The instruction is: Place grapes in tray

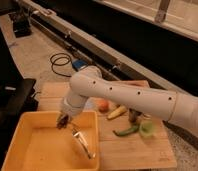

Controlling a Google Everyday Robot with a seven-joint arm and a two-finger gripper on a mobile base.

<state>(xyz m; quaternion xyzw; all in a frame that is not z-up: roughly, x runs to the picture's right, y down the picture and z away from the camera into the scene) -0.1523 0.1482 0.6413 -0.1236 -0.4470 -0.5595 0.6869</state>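
Over the big shallow yellow plastic tray [27,150] my gripper [63,120] hangs with jaws clamped tight on the dark purple bunch of grapes [62,123], ready to drop, while the round orange-red fruit [103,105] waits beyond on the wooden board [137,150].

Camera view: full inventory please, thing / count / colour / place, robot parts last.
tray: one, yellow, front left on the wooden board
utensil: one, silvery, lying inside the tray near its right wall
grapes: one small bunch, dark, in the gripper over the tray's back edge
wooden board: one, light wood, under the tray and the food
round fruit: one, orange-red, on the board right of the tray
long pale item: one, yellowish, beside the round fruit
green pepper: one, green, on the board
cable: one, black, coiled on the floor behind
arm: one, white, reaching in from the right
gripper: one, shut on the grapes, over the tray
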